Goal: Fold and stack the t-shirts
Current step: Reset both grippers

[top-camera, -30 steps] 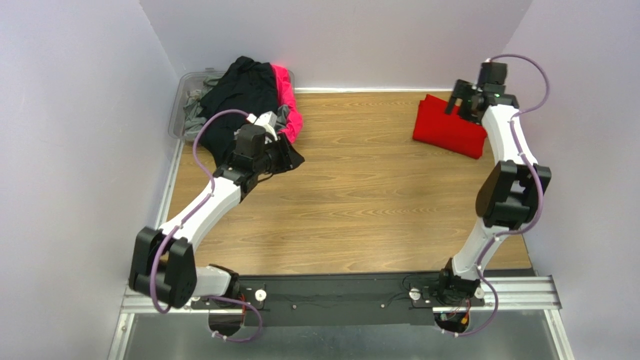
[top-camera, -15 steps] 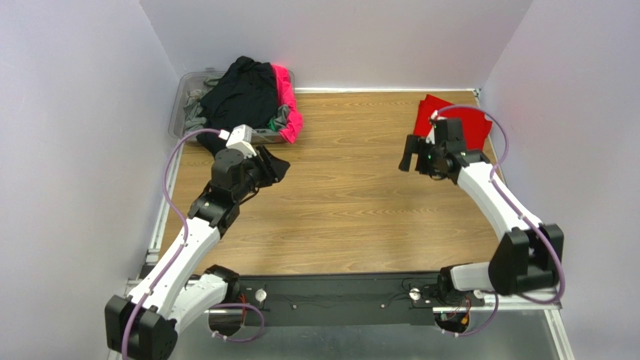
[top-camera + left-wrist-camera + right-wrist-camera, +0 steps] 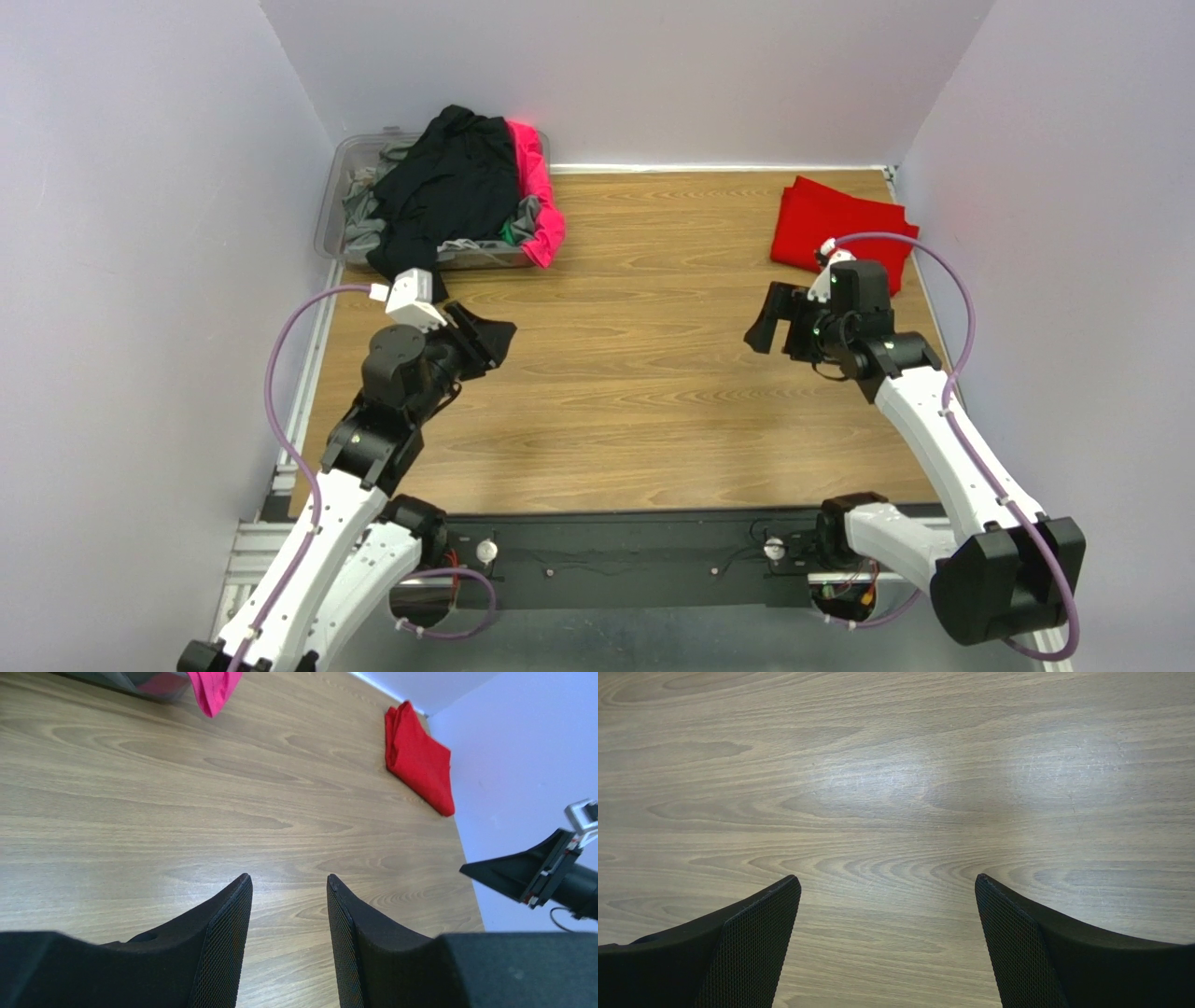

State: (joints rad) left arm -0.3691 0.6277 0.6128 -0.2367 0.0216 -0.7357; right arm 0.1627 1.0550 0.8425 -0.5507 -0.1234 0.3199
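– Right gripper (image 3: pixel 887 878) is spread wide over the bare table (image 3: pixel 645 406) with nothing between its fingers; left gripper (image 3: pixel 288 878) is only partly parted and also empty; which step is this?

– Between shirts, I'd judge; the red t-shirt (image 3: pixel 839 231) lies folded at the far right corner, near the right gripper but behind its wrist, and well apart from the left one; the others are heaped in the clear bin (image 3: pixel 341 189) at far left, with the black t-shirt (image 3: pixel 449 168) on top and the hot pink t-shirt (image 3: pixel 536 210) spilling over the rim.

– And the next move?

– Probably a reach to the bin, which lies near the left gripper, just beyond its fingers; that calls for wider jaws and a pinch on one garment only; then a pull onto open wood for spreading.
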